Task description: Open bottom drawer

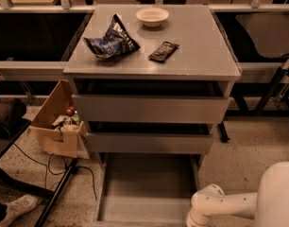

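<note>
Grey three-drawer cabinet [151, 60] is standing at centre of view on a speckled floor [248, 145].

- Bottom drawer [147, 188], a shallow grey tray with a plain front, is sitting pulled well out at floor level, reaching toward the lower edge of the view. Its tray floor is showing bare.
- Middle grey drawer front [149, 143] and top grey drawer front [149, 109] are sitting above it, each showing a dark gap along its upper edge.
- White robot arm [222, 205] is reaching in from the lower right, its rounded wrist joint hanging just beside the open drawer's front right corner.
- Gripper is lying past that wrist, below the bottom edge and out of sight; cannot tell whether it is open, closed or gripping anything.
- On the cabinet top: crumpled blue snack bag [111, 44] is lying at left, dark flat wrapped bar [163, 51] right of it and apart, small white bowl [152, 16] sitting upright toward the back.
- Open cardboard box [52, 124] holding small items is resting on the floor against the cabinet's left side.
</note>
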`<action>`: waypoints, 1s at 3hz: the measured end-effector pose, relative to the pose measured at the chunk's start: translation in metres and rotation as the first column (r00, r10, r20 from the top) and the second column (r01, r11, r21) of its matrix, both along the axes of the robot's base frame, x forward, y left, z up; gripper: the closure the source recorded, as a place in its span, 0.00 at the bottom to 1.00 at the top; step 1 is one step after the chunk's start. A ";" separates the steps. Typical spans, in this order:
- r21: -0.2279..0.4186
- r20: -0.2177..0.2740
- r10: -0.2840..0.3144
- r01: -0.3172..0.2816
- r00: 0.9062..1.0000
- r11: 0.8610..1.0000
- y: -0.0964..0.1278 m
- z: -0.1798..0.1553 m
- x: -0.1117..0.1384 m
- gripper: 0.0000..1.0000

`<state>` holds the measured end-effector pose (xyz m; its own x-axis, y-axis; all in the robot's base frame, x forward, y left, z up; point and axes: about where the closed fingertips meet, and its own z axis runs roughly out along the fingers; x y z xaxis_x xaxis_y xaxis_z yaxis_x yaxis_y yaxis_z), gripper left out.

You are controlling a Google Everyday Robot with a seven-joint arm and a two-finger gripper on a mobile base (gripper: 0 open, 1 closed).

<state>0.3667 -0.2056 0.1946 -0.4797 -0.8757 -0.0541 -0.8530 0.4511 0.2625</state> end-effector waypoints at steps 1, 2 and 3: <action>0.014 0.044 0.013 -0.014 0.999 1.000 0.001 0.018 -0.007 0.00; 0.032 0.183 0.093 -0.100 0.979 0.994 0.013 0.089 -0.024 0.00; 0.031 0.259 0.178 -0.192 0.949 0.981 0.018 0.140 -0.047 0.00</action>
